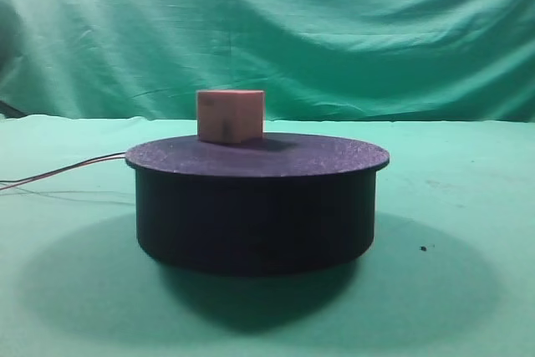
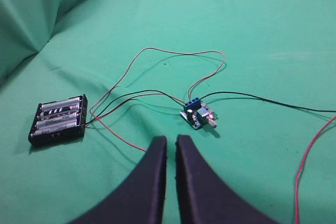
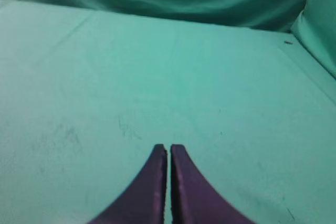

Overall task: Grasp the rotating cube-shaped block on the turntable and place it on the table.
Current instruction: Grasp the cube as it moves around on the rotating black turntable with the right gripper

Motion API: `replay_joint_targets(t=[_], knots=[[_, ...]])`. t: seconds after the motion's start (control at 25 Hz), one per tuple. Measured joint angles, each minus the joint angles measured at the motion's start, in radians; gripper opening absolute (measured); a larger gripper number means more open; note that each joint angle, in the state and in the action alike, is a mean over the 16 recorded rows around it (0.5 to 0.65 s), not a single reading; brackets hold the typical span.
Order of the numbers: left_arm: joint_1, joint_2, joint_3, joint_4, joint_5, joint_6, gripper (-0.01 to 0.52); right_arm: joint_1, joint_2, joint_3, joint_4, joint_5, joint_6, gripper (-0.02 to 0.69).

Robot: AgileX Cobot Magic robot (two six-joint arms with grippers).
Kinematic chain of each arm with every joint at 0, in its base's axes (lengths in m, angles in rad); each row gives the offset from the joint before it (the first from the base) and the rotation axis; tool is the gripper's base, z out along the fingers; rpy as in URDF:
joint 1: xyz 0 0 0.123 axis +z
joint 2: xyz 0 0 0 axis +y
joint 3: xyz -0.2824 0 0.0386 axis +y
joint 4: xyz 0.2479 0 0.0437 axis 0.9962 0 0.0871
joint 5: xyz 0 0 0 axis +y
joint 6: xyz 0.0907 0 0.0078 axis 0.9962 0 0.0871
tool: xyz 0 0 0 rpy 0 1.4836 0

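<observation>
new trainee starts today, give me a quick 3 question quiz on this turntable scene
1. True or false: the cube-shaped block lies on the table.
2. What does the left gripper look at? A) battery holder and circuit board B) a bowl C) the turntable
3. Fill in: the right gripper hangs over bare green ____.

Key:
1. False, it sits on the turntable.
2. A
3. cloth
</observation>
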Motion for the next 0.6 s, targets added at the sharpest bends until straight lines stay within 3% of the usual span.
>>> replay_joint_targets(t=[0.2,0.6], knots=[[0.0,0.0,0.0,0.0,0.0,0.0,0.0,0.0,0.068,-0.084,0.039,0.054,-0.001,0.0],[0.0,0.0,0.0,0.0,0.0,0.0,0.0,0.0,0.271,-0.231,0.077,0.354,-0.053,0.0]])
